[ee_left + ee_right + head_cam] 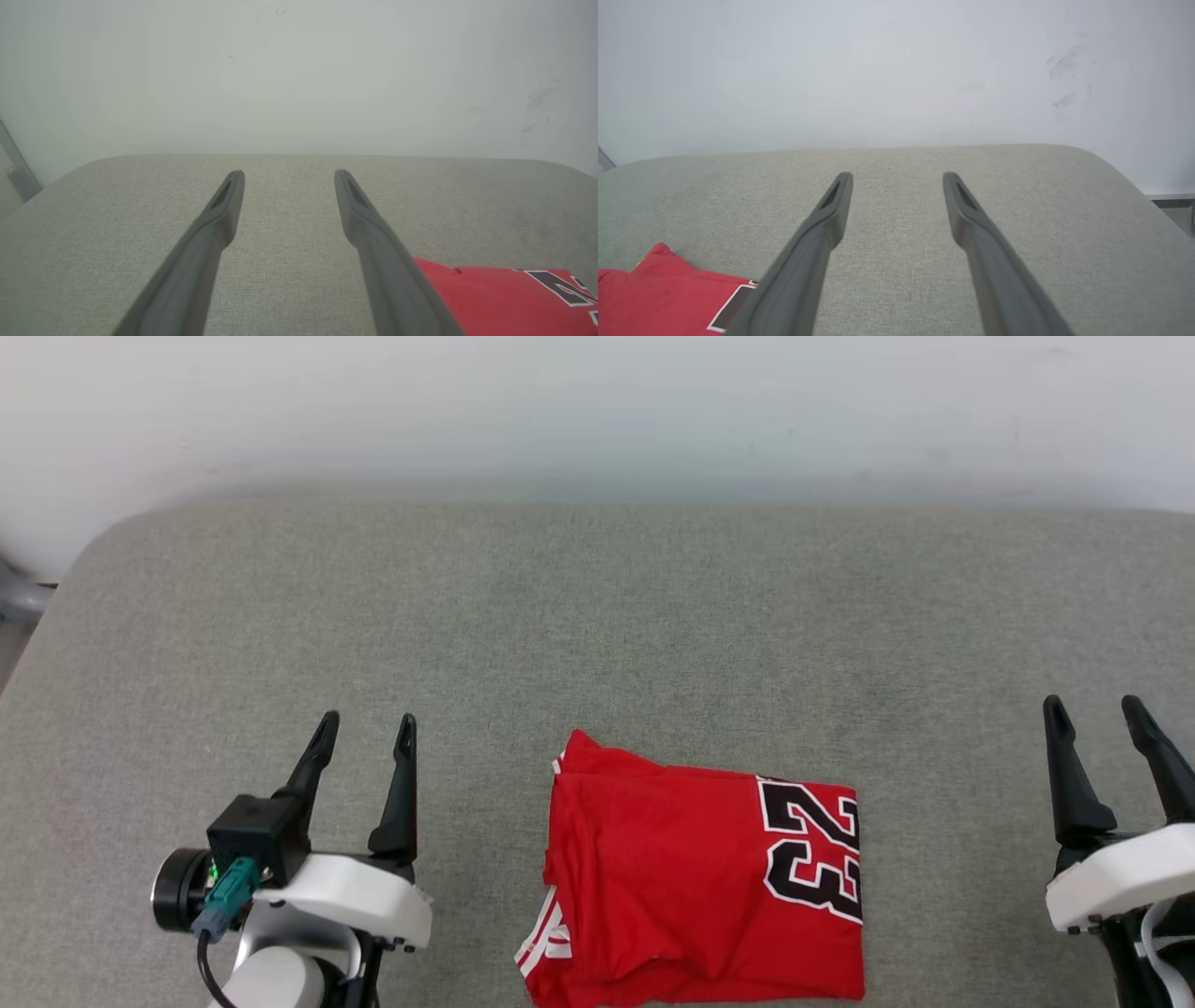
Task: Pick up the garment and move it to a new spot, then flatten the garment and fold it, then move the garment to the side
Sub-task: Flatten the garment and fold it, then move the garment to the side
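The garment (691, 887), a red jersey with a black white-outlined "23", lies folded into a rough rectangle near the front edge of the grey surface, between my two grippers. White-red striped trim peeks out at its lower left corner. My left gripper (366, 728) stands open to its left, apart from it, with nothing between the fingers. My right gripper (1095, 711) stands open well to its right, also empty. A corner of the garment (504, 298) shows at the lower right of the left wrist view, and the garment (663, 298) at the lower left of the right wrist view.
The grey fabric surface (597, 616) stretches back to a pale wall (597, 411). Its rounded corners show at the far left and far right. A grey metal part (19, 597) stands beyond the left edge.
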